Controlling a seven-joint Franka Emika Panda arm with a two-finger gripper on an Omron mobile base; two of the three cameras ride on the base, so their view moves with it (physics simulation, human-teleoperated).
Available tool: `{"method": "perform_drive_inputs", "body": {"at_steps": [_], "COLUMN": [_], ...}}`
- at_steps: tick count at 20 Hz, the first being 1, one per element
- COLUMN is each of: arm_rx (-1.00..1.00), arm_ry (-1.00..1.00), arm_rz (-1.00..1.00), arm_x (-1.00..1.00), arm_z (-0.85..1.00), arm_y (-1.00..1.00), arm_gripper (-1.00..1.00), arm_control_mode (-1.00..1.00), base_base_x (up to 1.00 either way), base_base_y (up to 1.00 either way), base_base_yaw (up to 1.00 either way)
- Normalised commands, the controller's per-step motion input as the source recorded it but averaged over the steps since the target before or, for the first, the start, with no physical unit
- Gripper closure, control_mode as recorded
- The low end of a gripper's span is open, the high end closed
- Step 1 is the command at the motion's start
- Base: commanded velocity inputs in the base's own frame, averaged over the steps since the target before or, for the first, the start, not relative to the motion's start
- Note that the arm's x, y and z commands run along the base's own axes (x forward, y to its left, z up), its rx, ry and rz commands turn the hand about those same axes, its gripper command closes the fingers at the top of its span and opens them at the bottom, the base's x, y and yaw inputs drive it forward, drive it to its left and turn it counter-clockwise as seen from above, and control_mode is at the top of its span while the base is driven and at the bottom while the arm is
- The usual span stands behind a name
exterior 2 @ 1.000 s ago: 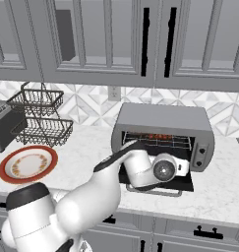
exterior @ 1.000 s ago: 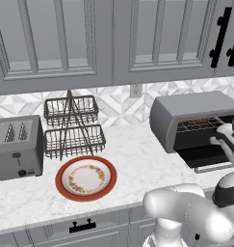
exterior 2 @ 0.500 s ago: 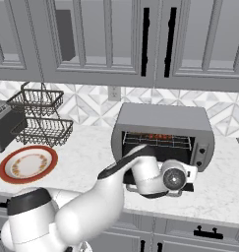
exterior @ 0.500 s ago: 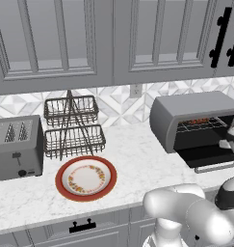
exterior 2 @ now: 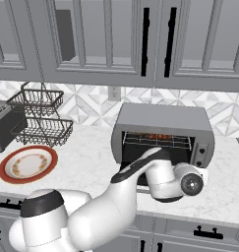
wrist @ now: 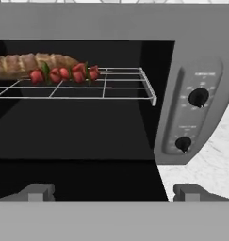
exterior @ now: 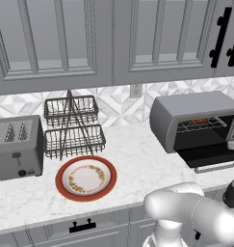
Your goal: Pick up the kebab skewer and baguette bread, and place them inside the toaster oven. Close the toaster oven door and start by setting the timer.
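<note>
Kebab skewer point(wrist: 64, 74) and baguette bread point(wrist: 33, 64) lie side by side on the wire rack point(wrist: 106, 89) inside the toaster oven point(exterior 2: 163, 130). Toaster oven door point(exterior: 210, 155) is down, flat over the desk point(exterior: 133, 159). Fingers point(wrist: 38, 193) spread wide, holding nothing, low before the cavity.

Risk: a lift from under the door could slip off its edge or shove the oven back; an overshoot could knock the knobs point(wrist: 198, 97).

Hand view resolves food and knobs; base views show the plate point(exterior: 85, 178), bare.
</note>
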Motion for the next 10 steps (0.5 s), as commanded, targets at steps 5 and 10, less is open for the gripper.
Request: {"method": "perform_drive_inputs", "body": {"at_steps": [5,10], "arm_rx": [0.00,0.00], "arm_ry": [0.00,0.00], "arm_rz": [0.05,0.03], "arm_x": [0.00,0.00], "arm_z": [-0.06,-0.07], "arm_y": [-0.07,0.00], "arm_gripper": [-1.00,-1.00], "arm_control_mode": [-1.00,-1.00], "base_base_x": [0.00,0.00], "base_base_y": [0.00,0.00], "base_base_yaw": [0.00,0.00]}}
